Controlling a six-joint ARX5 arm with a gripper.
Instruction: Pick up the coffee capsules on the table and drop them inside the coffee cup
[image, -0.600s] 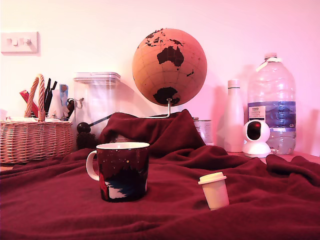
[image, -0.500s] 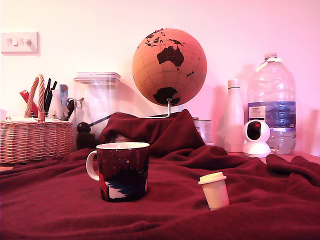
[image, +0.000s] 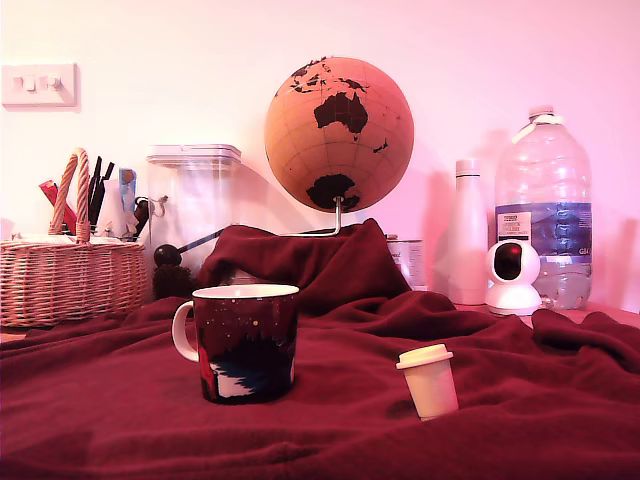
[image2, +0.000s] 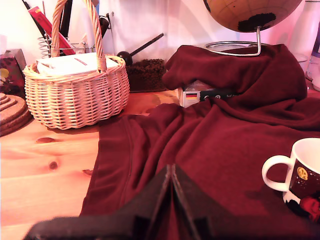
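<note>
A cream-white coffee capsule (image: 429, 380) stands upright on the dark red blanket covering the table (image: 120, 410), toward the exterior view's right. The dark speckled coffee cup (image: 243, 342) with a white handle stands to its left in that view, mouth up. In the wrist view the coffee cup (image2: 297, 175) shows at the frame's edge, some way off from my gripper (image2: 171, 172). The black fingers are pressed together with nothing between them, well above the blanket. The capsule does not show in the wrist view, and the gripper does not show in the exterior view.
A wicker basket (image: 68, 270) stands at the exterior view's left, with a clear lidded canister (image: 194, 205), a globe on a stand (image: 338, 135), a white bottle (image: 467, 235), a small white camera (image: 512, 276) and a large water bottle (image: 545, 205) along the back. Bare wood (image2: 45, 165) borders the blanket.
</note>
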